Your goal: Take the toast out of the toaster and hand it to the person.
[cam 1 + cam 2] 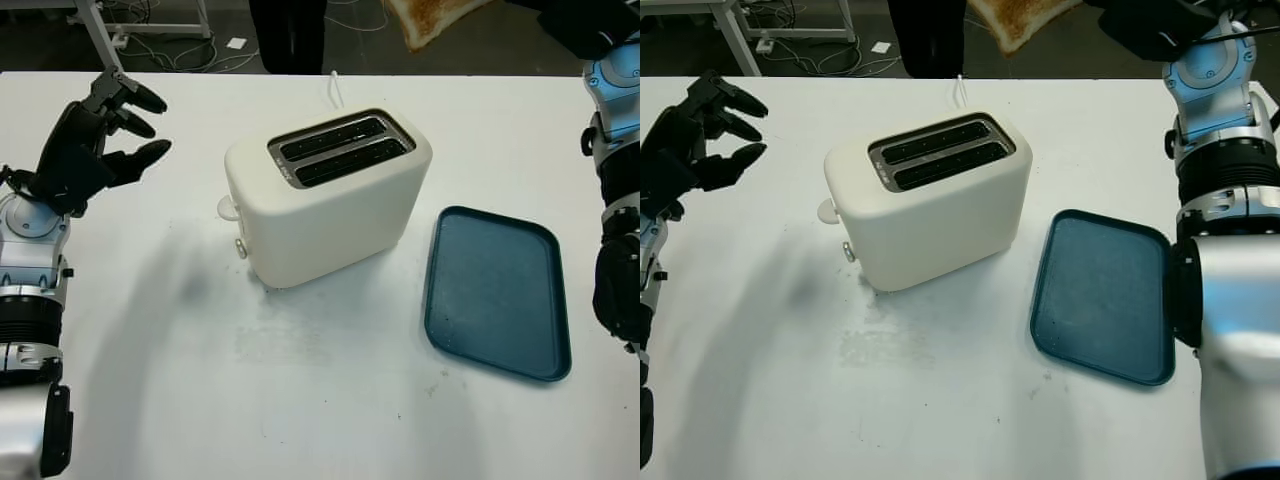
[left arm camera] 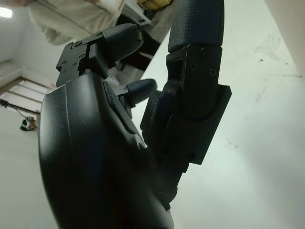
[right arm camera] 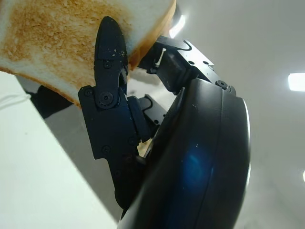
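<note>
A cream two-slot toaster (image 1: 325,195) stands mid-table, both slots dark. The browned toast (image 1: 432,18) is held high beyond the table's far edge, near the dark legs of a person (image 1: 288,35) standing there. My right hand (image 1: 1160,25) is shut on the toast (image 3: 62,38); black fingers (image 3: 109,62) press across its browned face. My left hand (image 1: 100,140) hovers open above the table's left side, well apart from the toaster.
A dark teal tray (image 1: 497,290) lies flat to the right of the toaster. The toaster's white cord (image 1: 335,90) runs toward the far edge. Cables and a metal frame leg (image 1: 100,35) sit on the floor beyond the table.
</note>
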